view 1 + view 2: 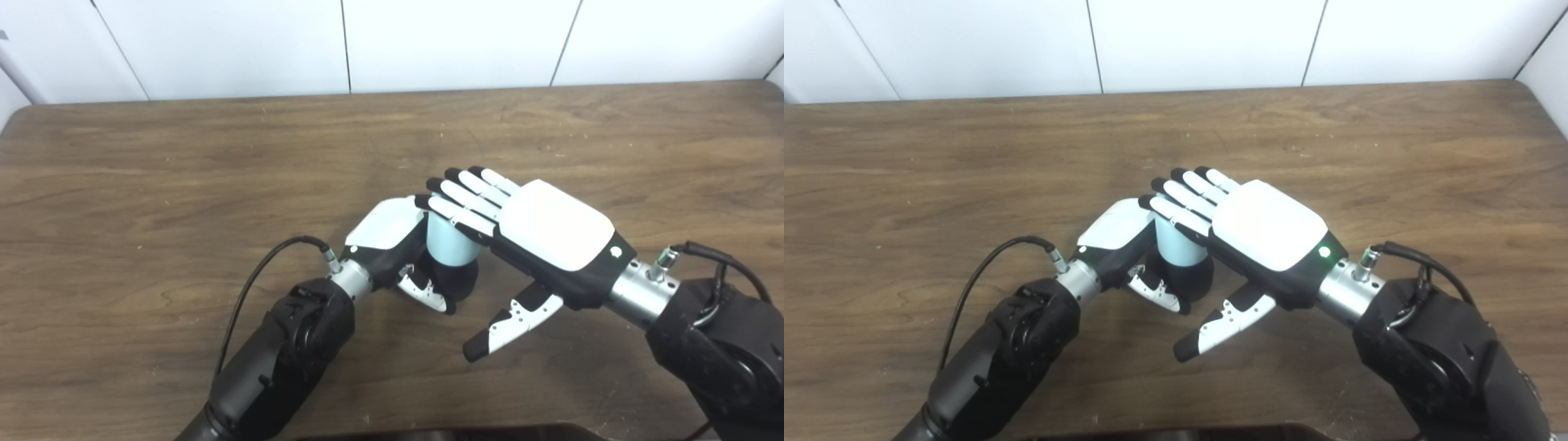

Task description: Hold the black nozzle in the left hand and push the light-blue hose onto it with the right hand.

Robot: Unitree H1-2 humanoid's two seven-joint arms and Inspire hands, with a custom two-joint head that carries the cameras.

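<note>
Both forearms are rising from the bottom edge, dark and bulky, and meeting over the middle of the wooden table (184, 159). From the left arm, the left hand (392, 245) is curling around the black nozzle (456, 278), fingers clamped on it and thumb wrapped across the near side. Standing upright on the nozzle, the light-blue hose (448, 245) is showing as a short pale cylinder. From the right arm, the right hand (551, 236) is lying flat on the hose's top, its fingers (465, 199) straight and together, its thumb sticking out below, gripping nothing.

Judging by its look, the hose is probably light, smooth and slightly yielding, so it may tilt or slip under a flat push. Taking it around the sides, just above the nozzle, would likely guide it better. How far it is seated cannot be told.
</note>
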